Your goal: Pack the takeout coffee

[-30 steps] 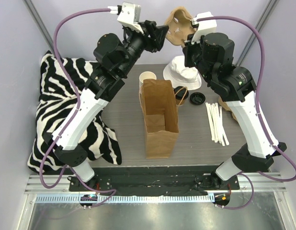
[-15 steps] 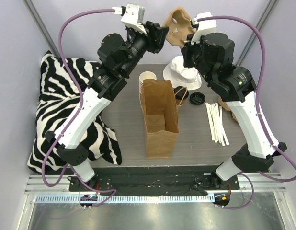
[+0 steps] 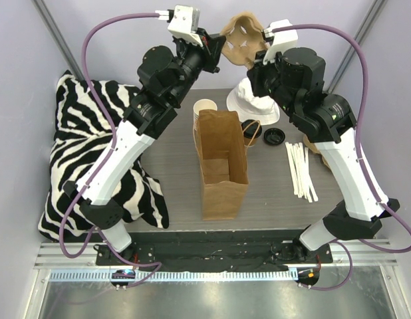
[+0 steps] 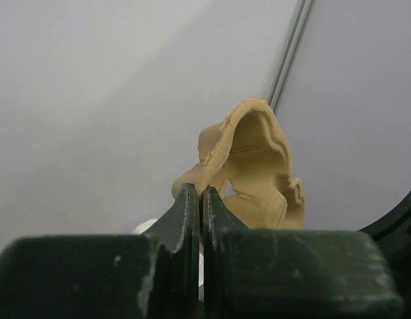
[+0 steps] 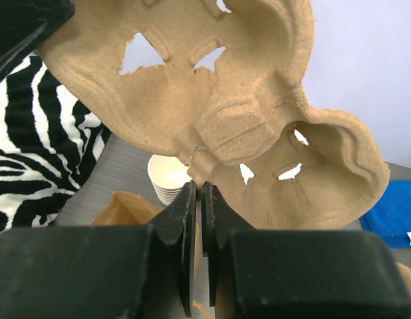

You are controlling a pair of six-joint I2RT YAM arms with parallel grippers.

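The takeout coffee [image 3: 251, 129], a small cup with a black lid, stands on the table just right of the open brown paper bag [image 3: 222, 159]. Both grippers are high above the back of the table, at opposite sides of a tan moulded-pulp cup tray [image 3: 244, 36]. My left gripper [image 3: 222, 50] [image 4: 201, 190] is shut on one edge of the tray [image 4: 255, 166]. My right gripper [image 3: 259, 58] [image 5: 199, 186] pinches the tray's [image 5: 232, 113] lower edge at its very tips, with only a thin slit between the jaws.
A stack of lidless cream cups [image 3: 205, 106] [image 5: 167, 178] stands behind the bag. A white hat [image 3: 253, 100], a loose black lid [image 3: 274, 136] and white sticks [image 3: 300, 169] lie to the right. A zebra-print cloth [image 3: 92, 146] covers the left, and a blue cloth [image 5: 395, 216] lies far right.
My left gripper reached the tray's left edge and closed on it. The tray and the right gripper shifted slightly left, and the right jaws eased apart a little.
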